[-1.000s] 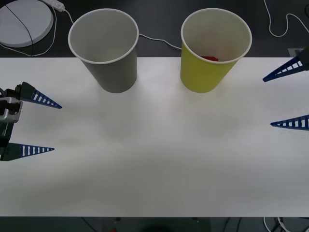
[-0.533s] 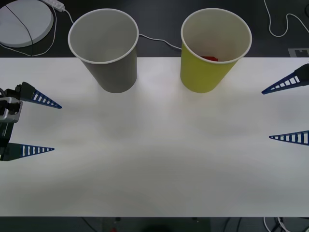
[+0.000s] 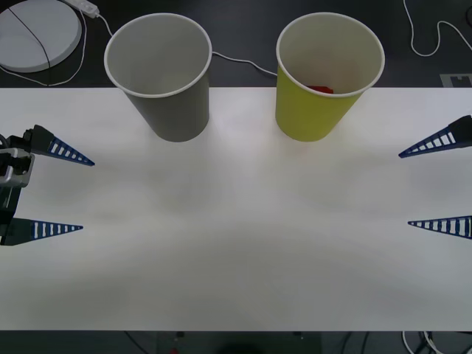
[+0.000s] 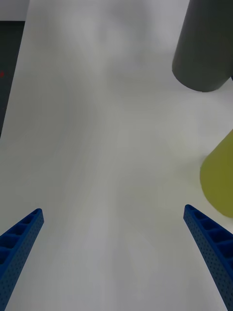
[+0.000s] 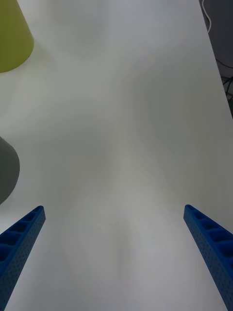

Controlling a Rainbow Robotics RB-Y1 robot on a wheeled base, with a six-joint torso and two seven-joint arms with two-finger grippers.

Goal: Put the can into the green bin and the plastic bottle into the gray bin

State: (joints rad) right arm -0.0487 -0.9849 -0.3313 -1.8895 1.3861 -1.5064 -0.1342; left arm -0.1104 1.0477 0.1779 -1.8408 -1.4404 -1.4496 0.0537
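My right gripper [image 3: 441, 184] hangs at the table's [image 3: 243, 243] right edge, fingers spread wide and holding nothing. My left gripper [image 3: 63, 192] sits at the left edge, likewise spread and empty. Both point inward across the bare white top. The green bin [image 3: 324, 77] stands upright at the far side, nearer my right arm; a red sliver low inside it is likely the can [image 3: 320, 88]. The gray bin [image 3: 161, 74] stands beside it, nearer my left arm, its visible interior pale and bare.
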